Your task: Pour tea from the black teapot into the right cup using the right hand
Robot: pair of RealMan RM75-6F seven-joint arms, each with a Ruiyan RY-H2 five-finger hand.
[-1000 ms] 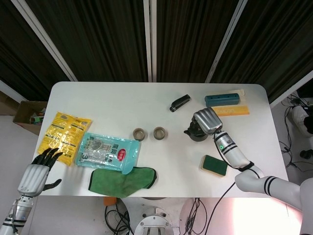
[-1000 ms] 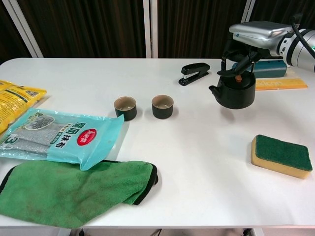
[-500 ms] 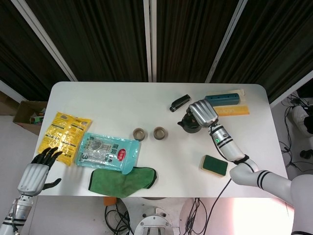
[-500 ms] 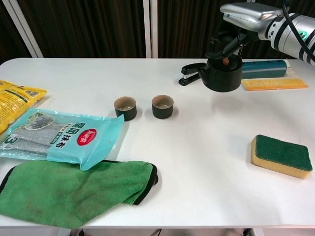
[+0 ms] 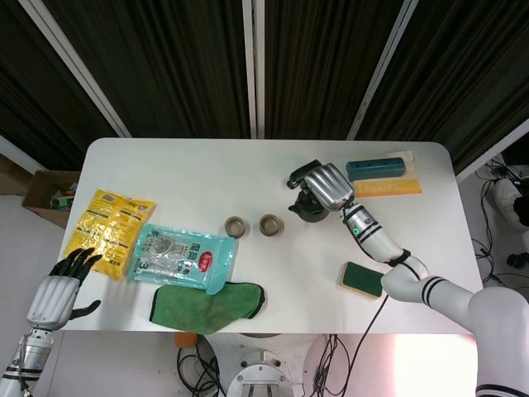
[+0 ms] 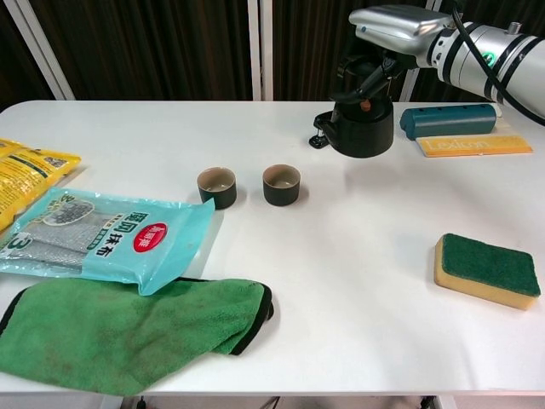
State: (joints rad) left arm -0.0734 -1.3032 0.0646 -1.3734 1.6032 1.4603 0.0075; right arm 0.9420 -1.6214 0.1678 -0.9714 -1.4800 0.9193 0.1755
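Chest view: right hand (image 6: 398, 24) fingers grasp the black teapot (image 6: 363, 128) (hiding the stapler (image 6: 318, 136)), aloft beyond the right cup (image 6: 281, 184).

Stapler (image 6: 318, 136) mostly hidden — behind the teapot (image 6: 362, 129).

You are looking down on a white rectangular bench with rounded corners (image 5: 190, 169), lit evenly and bright. Behind it hang dark pleated curtains (image 5: 165, 66) crossed by pale metal bars (image 5: 254, 66). A brown cardboard box (image 5: 45, 192) sits on the light floor at the left, and black cables (image 5: 496, 240) trail at the right.
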